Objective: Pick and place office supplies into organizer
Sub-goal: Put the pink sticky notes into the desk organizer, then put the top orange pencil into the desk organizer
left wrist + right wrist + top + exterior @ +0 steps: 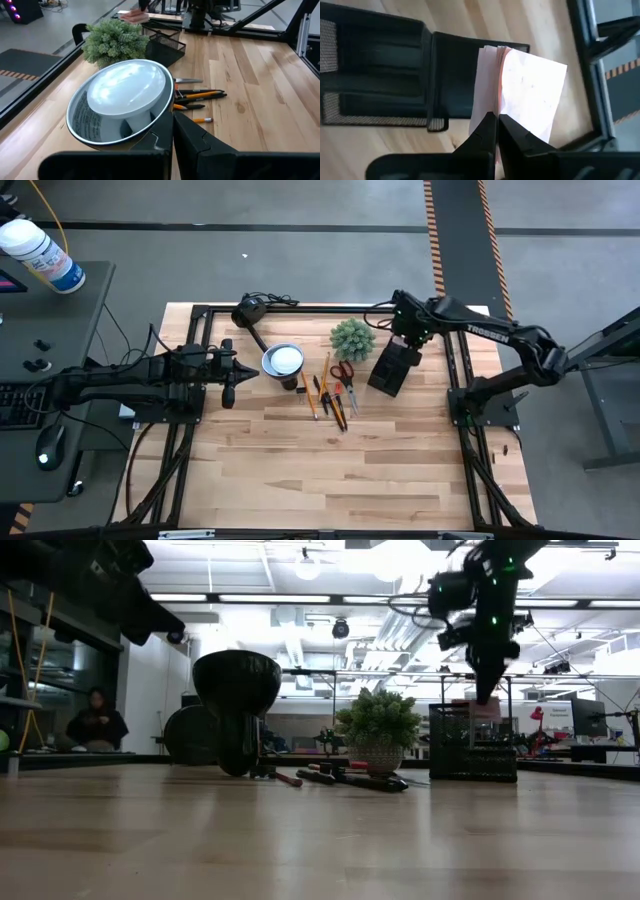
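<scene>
2 arms over a wooden table (pixel 330 470). Right gripper (pixel 496 131) raised above the black mesh organizer (pixel 392 368), near the table's far right side. Its fingers are pressed together on the edge of a pink sticky-note pad (pixel 522 95); the pad hangs clear of the box, over its end compartment, pages fanned slightly. From the low view, the pad (pixel 484 708) sits just above the organizer's rim (pixel 472 745), not yet inside.

Left gripper (pixel 229 380) hovers at the table's left side, fingers closed with nothing between them, tips just beside the desk lamp's round white-faced head (pixel 122 97). The lamp (pixel 281 361) lies between the left gripper and the supplies.

Remaining supplies lie loose on the wood, between the lamp and the organizer: red-handled scissors (pixel 342 372), and a cluster of orange and dark pencils (pixel 326 397) fanned beside them. Exact count of pencils unclear. In the left wrist view, the end of 1 orange pencil (pixel 202 120) shows apart from the bunch (pixel 199 95).

Small green spiky plant (pixel 352 338) stands at the far edge, just beside the organizer and behind the scissors.

Off the table, left: a white bottle (pixel 40 252) on a side desk. A seated person (pixel 96 720) shows far back in the room.
</scene>
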You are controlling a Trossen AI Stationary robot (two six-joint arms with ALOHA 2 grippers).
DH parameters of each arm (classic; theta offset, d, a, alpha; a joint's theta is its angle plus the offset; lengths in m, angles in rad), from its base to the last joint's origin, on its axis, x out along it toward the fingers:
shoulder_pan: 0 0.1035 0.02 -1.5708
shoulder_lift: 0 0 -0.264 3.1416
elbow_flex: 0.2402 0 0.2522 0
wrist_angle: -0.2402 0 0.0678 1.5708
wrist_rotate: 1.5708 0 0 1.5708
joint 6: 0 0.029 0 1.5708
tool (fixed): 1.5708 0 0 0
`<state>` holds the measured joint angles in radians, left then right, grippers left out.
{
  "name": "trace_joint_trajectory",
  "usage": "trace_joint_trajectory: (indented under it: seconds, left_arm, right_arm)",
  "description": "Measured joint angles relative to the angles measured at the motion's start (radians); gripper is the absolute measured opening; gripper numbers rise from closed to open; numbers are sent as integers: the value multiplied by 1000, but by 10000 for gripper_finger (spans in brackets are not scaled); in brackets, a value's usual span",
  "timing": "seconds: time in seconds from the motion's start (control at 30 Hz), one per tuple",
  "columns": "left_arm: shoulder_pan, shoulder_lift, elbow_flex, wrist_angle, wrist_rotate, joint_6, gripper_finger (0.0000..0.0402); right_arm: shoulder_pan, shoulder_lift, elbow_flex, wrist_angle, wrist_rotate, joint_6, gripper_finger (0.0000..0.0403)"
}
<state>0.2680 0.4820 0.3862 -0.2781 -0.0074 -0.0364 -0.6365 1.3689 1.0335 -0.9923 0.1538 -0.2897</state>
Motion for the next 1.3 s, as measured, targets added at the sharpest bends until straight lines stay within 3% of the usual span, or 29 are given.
trace_joint_trajectory:
  seconds: [0.27,0.7,1.07,1.3]
  left_arm:
    - [0,0,0,-3,0,2,1]
    - [0,0,0,-3,0,0,1]
    - [0,0,0,-6,0,-21,1]
    - [0,0,0,-9,0,-21,1]
  right_arm:
    - [-1,1,-119,126,-10,-71,0]
    - [0,0,-135,137,-100,-78,22]
    - [0,0,-135,136,-54,-77,105]
    - [-1,0,-93,123,55,-77,120]
